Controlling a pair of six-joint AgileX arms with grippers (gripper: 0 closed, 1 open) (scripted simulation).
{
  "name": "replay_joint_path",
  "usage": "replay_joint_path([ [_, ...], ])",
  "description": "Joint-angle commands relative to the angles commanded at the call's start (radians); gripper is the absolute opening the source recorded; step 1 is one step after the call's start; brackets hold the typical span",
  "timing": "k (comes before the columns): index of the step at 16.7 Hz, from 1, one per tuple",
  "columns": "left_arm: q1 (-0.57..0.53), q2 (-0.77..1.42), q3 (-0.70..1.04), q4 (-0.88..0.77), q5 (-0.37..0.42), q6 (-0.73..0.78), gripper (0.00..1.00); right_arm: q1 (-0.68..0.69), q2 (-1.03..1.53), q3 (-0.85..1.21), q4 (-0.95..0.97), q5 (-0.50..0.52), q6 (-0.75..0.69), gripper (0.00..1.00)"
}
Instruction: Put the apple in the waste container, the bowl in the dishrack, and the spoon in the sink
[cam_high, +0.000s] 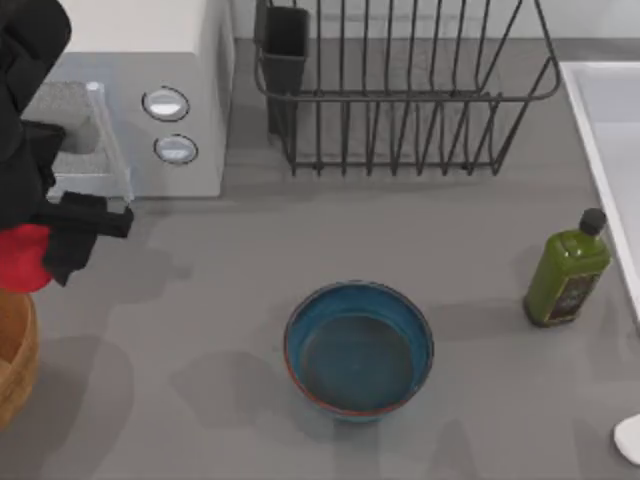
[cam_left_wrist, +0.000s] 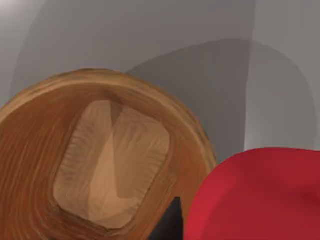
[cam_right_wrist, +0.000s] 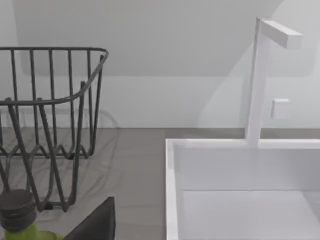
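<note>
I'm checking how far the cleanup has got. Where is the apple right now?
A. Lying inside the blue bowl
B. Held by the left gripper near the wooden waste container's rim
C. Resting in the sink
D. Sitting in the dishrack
B. In the top view the apple sits at the left gripper, beside the waste container; the bowl has nothing in it.

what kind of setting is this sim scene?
Most likely a rendered kitchen counter: a white microwave and a black wire dishrack stand at the back, a white sink with a faucet sits at the right, and an oil bottle stands nearby.
</note>
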Motion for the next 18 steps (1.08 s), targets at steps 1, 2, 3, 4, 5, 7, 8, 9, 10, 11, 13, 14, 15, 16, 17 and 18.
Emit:
replay_joint_path([
  [1, 0.042, -0.047, -0.03, -0.008, -0.013, 0.026, 0.0, 0.0, 0.0, 0.0, 0.0, 0.0, 0.0, 1.0],
  [2, 0.082, -0.092, -0.059, -0.016, -0.024, 0.051, 0.0, 0.0, 0.0, 0.0, 0.0, 0.0, 0.0, 1.0],
  [3, 0.12, -0.134, -0.085, -0.023, -0.033, 0.073, 0.0, 0.0, 0.0, 0.0, 0.0, 0.0, 0.0, 1.0],
  [4, 0.155, -0.171, -0.109, -0.031, -0.041, 0.092, 0.0, 0.0, 0.0, 0.0, 0.0, 0.0, 0.0, 1.0],
  [5, 0.185, -0.204, -0.129, -0.038, -0.047, 0.108, 0.0, 0.0, 0.0, 0.0, 0.0, 0.0, 0.0, 1.0],
  [7, 0.228, -0.25, -0.157, -0.048, -0.054, 0.13, 0.0, 0.0, 0.0, 0.0, 0.0, 0.0, 0.0, 1.0],
  [8, 0.239, -0.263, -0.164, -0.052, -0.056, 0.136, 0.0, 0.0, 0.0, 0.0, 0.0, 0.0, 0.0, 1.0],
  [9, 0.242, -0.266, -0.166, -0.052, -0.056, 0.137, 0.0, 0.0, 0.0, 0.0, 0.0, 0.0, 0.0, 1.0],
  [10, 0.242, -0.266, -0.166, -0.052, -0.056, 0.137, 0.0, 0.0, 0.0, 0.0, 0.0, 0.0, 0.0, 1.0],
  [11, 0.242, -0.266, -0.166, -0.052, -0.056, 0.137, 0.0, 0.0, 0.0, 0.0, 0.0, 0.0, 0.0, 1.0],
  [13, 0.24, -0.262, -0.166, -0.047, -0.056, 0.139, 0.0, 0.0, 0.0, 0.0, 0.0, 0.0, 0.0, 1.0],
  [14, 0.244, -0.261, -0.18, -0.033, -0.055, 0.143, 0.0, 0.0, 0.0, 0.0, 0.0, 0.0, 0.0, 1.0],
  [15, 0.25, -0.259, -0.203, -0.009, -0.055, 0.148, 0.0, 0.0, 0.0, 0.0, 0.0, 0.0, 0.0, 1.0],
  [16, 0.255, -0.256, -0.234, 0.025, -0.055, 0.153, 0.0, 0.0, 0.0, 0.0, 0.0, 0.0, 0.0, 1.0],
  [17, 0.26, -0.252, -0.267, 0.068, -0.055, 0.158, 0.0, 0.0, 0.0, 0.0, 0.0, 0.0, 0.0, 1.0],
  [18, 0.265, -0.248, -0.302, 0.116, -0.055, 0.163, 0.0, 0.0, 0.0, 0.0, 0.0, 0.0, 0.0, 1.0],
])
